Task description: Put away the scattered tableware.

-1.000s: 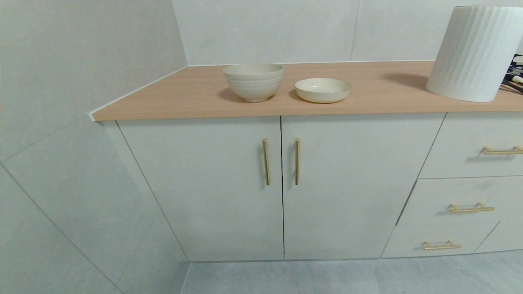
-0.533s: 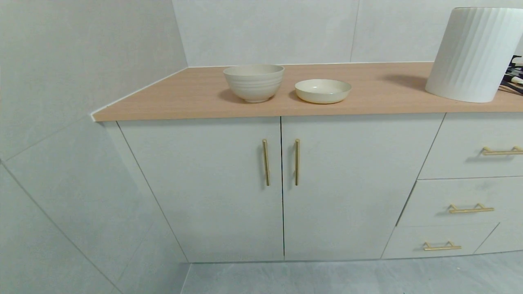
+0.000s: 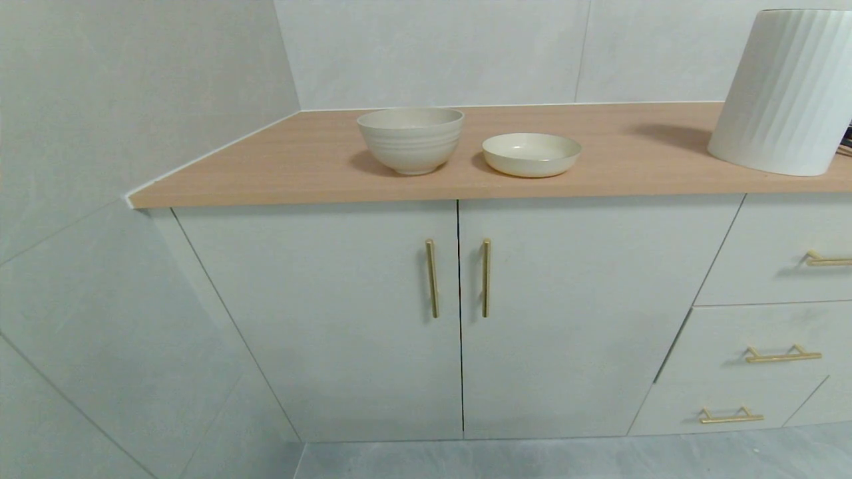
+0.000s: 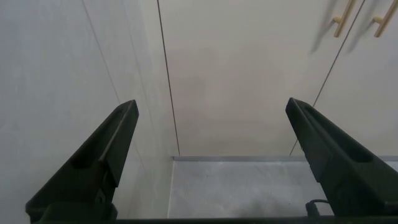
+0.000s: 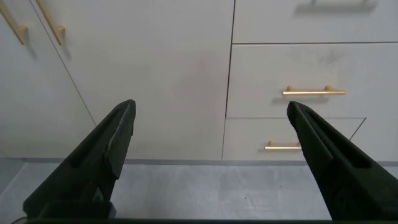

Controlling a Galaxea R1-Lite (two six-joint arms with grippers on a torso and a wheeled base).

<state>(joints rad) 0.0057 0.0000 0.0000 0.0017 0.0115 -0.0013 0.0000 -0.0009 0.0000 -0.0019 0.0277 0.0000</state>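
Facing shut cabinet, tableware up on countertop [image 3: 619, 159].
Bowl [image 3: 410, 140] and shallow dish [image 3: 531, 154] sit side by side, apart, above 2 doors [image 3: 333, 319]. Judgement: pull a handle [image 3: 432, 278] first, then lift bowl by rim. Left gripper [image 4: 210, 109] and right gripper [image 5: 210, 107] hang low, jaws wide apart, holding nothing.

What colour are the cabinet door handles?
Brass-gold handles, clearest in the head view.

Head view shifted as a whole: camera moved nearer the cabinet [image 3: 333, 319]; counter [image 3: 299, 166] edge sits lower in frame.
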